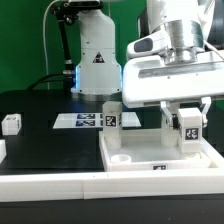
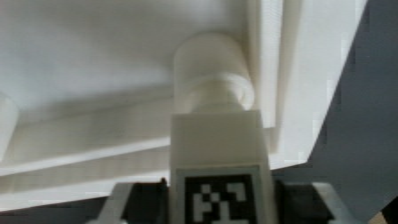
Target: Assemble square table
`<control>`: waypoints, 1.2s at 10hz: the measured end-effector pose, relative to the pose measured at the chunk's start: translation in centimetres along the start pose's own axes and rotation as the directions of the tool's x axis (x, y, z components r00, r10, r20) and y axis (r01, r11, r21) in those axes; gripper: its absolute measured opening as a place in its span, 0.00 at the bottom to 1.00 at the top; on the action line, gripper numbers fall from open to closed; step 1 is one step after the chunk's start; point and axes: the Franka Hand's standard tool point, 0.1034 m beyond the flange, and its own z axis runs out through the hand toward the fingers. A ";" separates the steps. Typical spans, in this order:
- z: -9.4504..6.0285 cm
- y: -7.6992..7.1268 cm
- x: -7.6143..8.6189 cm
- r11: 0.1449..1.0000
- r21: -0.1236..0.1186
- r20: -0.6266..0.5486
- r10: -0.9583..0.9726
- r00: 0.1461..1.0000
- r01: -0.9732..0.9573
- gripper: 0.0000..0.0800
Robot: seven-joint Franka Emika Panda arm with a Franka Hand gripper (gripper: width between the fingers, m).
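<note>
The arm (image 1: 182, 35) reaches down, pincer (image 1: 187, 136) closed around a leg post (image 1: 187, 123).

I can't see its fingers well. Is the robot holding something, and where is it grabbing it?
The gripper holds a white leg by its tagged end.

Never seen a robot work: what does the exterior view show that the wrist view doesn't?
Only the exterior view: the arm's white base, the marker board, a loose leg on the black table, a standing leg near the slab. Only the wrist view: the rounded tip of the held leg, close up. Both: the gripper shut on the held leg, over the slab.
</note>
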 end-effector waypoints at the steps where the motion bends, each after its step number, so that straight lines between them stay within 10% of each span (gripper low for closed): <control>1: 0.0 0.0 -0.1 1.000 -0.002 0.000 0.008 1.000 -0.008 0.36; 5: 0.1 0.0 -0.3 1.000 -0.005 0.020 0.010 1.000 -0.010 0.49; 7: 0.1 0.0 -0.3 1.000 -0.005 0.021 0.009 1.000 -0.009 0.79; 12: -0.5 0.6 0.6 0.999 -0.002 0.038 -0.033 0.999 0.033 0.81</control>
